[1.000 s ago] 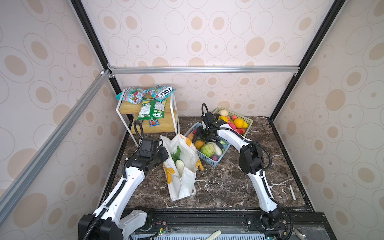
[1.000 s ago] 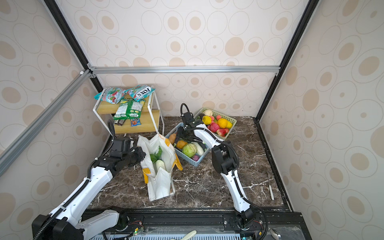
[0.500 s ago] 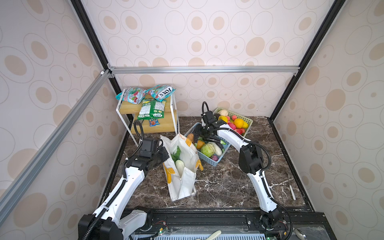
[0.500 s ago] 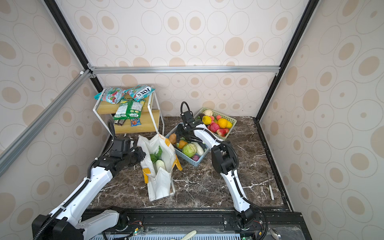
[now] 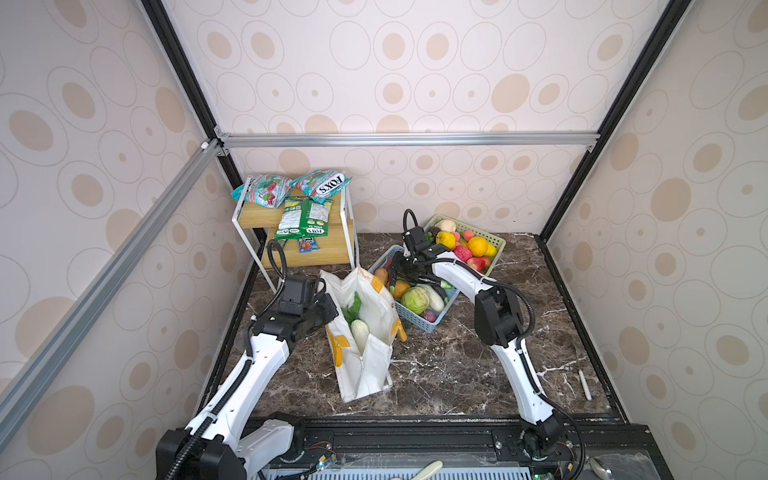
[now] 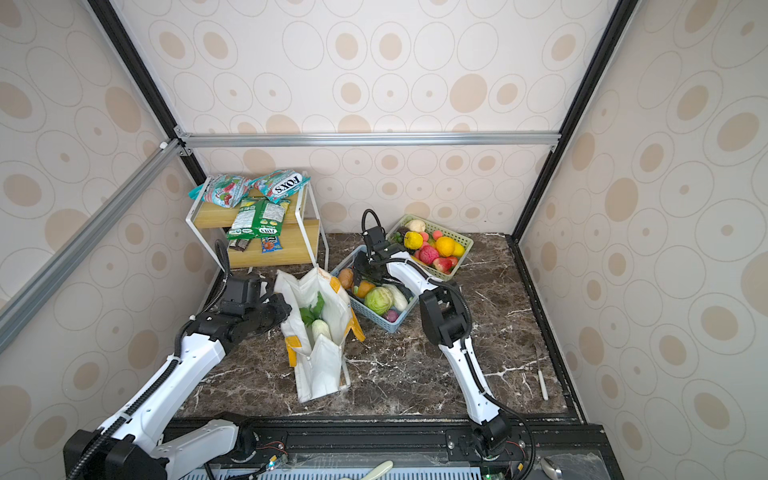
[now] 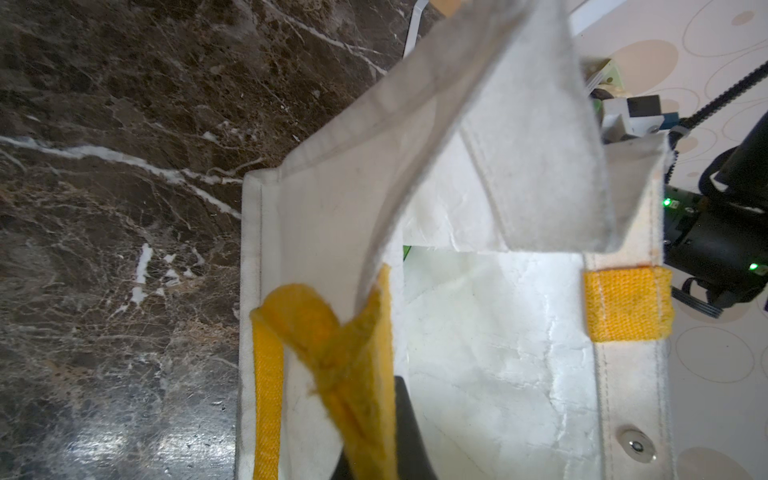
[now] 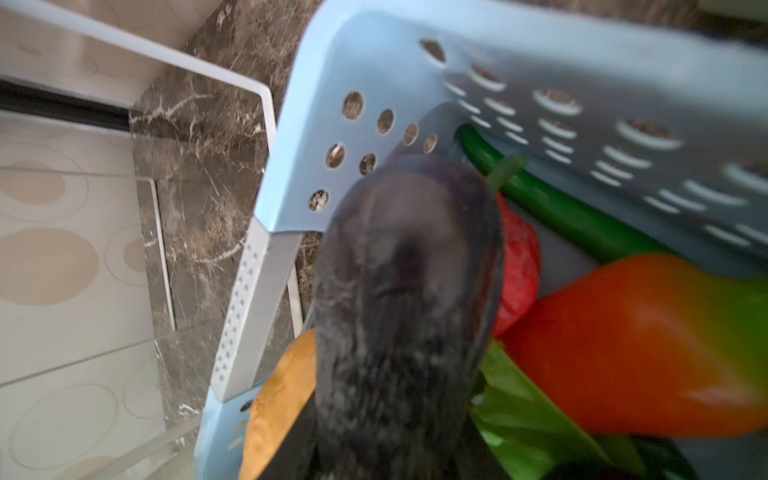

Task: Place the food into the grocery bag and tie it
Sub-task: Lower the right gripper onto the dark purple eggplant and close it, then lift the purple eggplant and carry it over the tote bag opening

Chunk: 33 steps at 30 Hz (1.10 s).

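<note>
Change over the last second: right claw (image 5: 397, 271) has sunk a bit deeper into the blue basket (image 5: 415, 320), at the end nearest the bag (image 5: 365, 365), jaws narrowing as it went. Right wrist view is now filled by an eggplant (image 8: 407, 291) dead ahead, with a dark finger on each side of it. I read that as a pick in progress, next item for the bag. Whether the jaws already pinch the eggplant I can't tell: that view is smeared, and in both top views the wrist covers the tips.

Left claw (image 5: 328, 309) hasn't moved. It's closed on the bag's rim by the handle (image 7: 332, 345), keeping the mouth open toward the blue basket. Bag stands on the table between the arms, just beside that basket, same spot as before.

Of the food, two pieces show in the bag: a leafy green (image 5: 353, 305) and a white veg (image 5: 359, 332). Most is left in the blue basket (cabbage (image 5: 414, 300), pepper (image 8: 623, 345)) and in the green basket (image 5: 498, 251) behind it. So loading is at an early stage, and tying is far off.

Hard to see: the bag's bottom, so more may lie under those two. Left claw's fingers are nearly cut off in left wrist view, only a dark sliver. Items at the blue basket's far end sit under the arm.
</note>
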Each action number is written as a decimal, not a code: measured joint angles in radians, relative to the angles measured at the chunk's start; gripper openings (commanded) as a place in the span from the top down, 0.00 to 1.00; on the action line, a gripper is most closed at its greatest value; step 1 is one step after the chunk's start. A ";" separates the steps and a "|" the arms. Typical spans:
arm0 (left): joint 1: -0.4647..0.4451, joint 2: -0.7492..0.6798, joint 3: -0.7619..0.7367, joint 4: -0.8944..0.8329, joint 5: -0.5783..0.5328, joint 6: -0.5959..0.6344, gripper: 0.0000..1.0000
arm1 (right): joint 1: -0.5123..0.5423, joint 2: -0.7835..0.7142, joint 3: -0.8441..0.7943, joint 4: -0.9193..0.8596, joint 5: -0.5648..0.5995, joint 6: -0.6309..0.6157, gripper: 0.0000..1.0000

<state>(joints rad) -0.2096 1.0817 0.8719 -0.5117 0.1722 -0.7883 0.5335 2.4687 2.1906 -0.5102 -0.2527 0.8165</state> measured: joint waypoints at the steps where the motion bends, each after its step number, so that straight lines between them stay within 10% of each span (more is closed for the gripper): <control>1: 0.000 -0.001 0.000 0.000 0.000 0.000 1.00 | 0.000 -0.001 -0.004 0.005 0.002 -0.002 0.66; 33: 0.000 -0.032 -0.030 0.042 0.031 -0.001 1.00 | 0.008 -0.430 -0.275 0.011 -0.079 -0.216 0.70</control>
<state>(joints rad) -0.2096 1.0496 0.8421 -0.4702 0.2028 -0.7891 0.5415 2.0388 1.9156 -0.4992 -0.3321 0.6003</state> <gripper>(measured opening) 0.050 0.329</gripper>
